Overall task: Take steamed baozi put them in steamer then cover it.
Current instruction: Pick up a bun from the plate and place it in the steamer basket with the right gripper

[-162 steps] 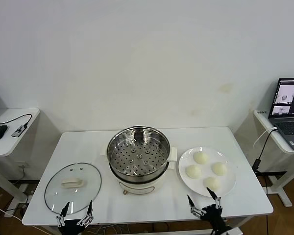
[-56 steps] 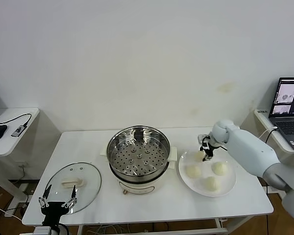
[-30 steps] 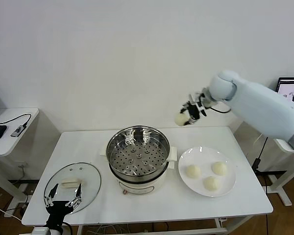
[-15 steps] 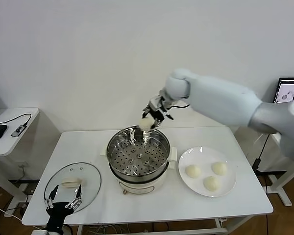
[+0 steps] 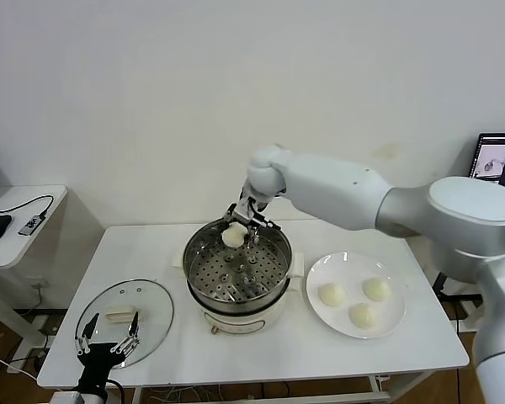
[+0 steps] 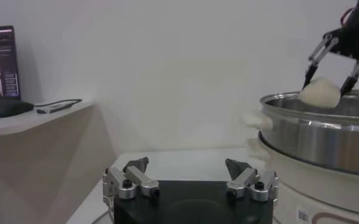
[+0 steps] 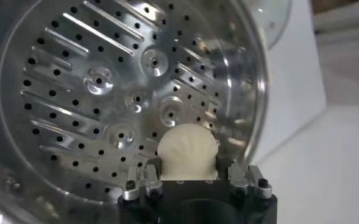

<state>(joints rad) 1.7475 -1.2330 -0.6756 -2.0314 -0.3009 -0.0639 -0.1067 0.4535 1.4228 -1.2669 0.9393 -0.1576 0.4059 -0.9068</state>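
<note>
Though head-on vague, baozi [image 7: 187, 152] (wrist-view) pleated

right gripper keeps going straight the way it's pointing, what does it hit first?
Probably the perforated tray inside the steamer. The right gripper, shut on a baozi, points down into the pot, so the bun would touch first. Depth is uncertain.

Right arm [image 5: 379, 198]: smooth glossy white shell, thick rounded segments, grey-silver band and big grey rounded joint near the shoulder. Right gripper [image 5: 240, 225]: small black body, thin silver linkage fingers with dark tips. Left gripper [image 5: 108, 345]: black block base, silver metal finger links, round screws at pivots, black fingertips [image 6: 140, 164].
</note>
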